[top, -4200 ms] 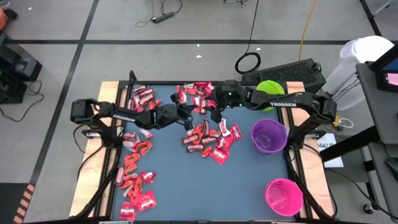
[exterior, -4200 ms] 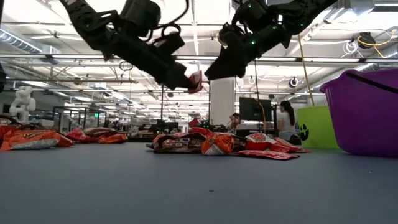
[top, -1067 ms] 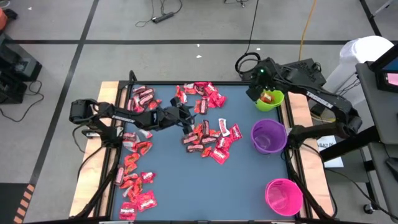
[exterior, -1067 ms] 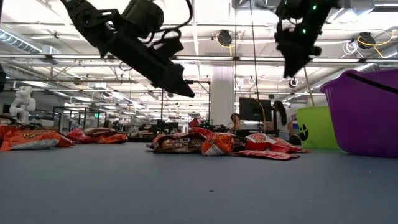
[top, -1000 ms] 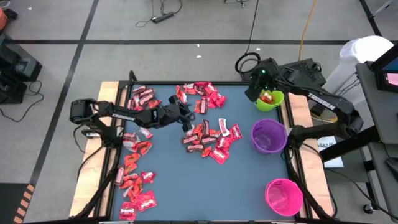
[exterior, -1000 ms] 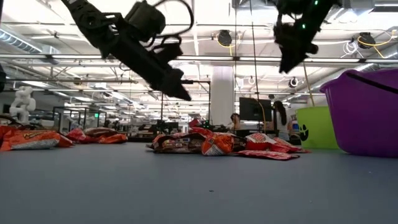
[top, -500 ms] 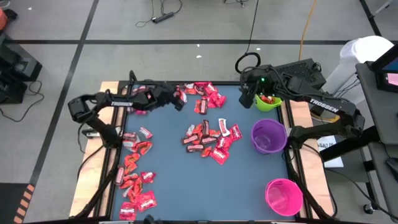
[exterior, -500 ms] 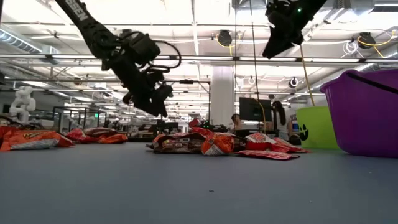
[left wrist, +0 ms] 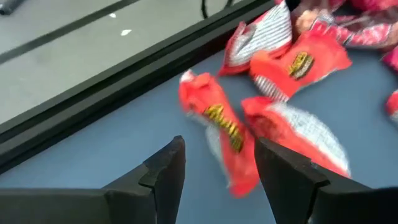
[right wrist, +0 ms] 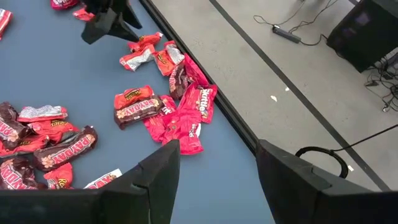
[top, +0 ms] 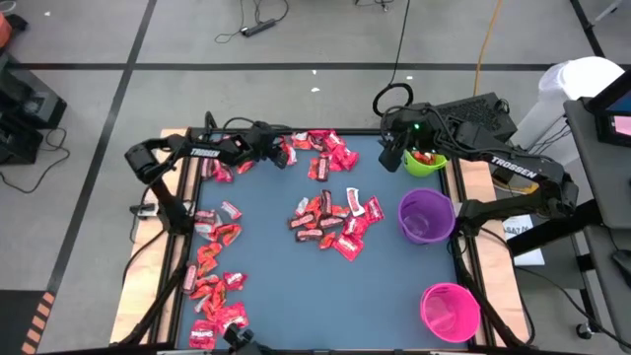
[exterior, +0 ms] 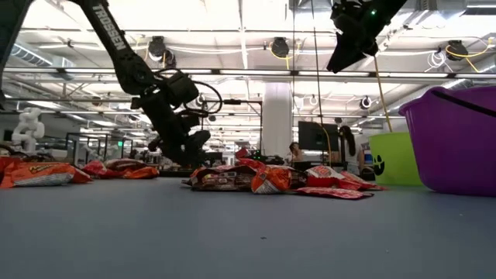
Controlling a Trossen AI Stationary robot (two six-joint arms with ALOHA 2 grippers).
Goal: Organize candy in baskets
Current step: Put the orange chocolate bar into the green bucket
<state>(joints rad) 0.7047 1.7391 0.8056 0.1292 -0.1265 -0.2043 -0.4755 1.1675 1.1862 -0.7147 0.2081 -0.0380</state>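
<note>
We see the left gripper point(top: 287, 156) has moved from the middle candy pile point(top: 333, 219) to the candy point(left wrist: 219, 127) at the tabletop's point(top: 266, 266) far edge, fingers apart, empty. The right gripper point(top: 387, 160) stays beside the lime green basket point(top: 431, 163), fingers apart.

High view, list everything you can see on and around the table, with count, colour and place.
Candy: many, red and maroon; piles at far edge, centre and left side.
Green basket: one, far right corner, candy inside.
Purple basket: one, right edge, middle.
Pink basket: one, near right corner.
Table: one, blue top.
Left gripper: open, low over far-edge candy.
Right gripper: open, empty, raised beside green basket.
</note>
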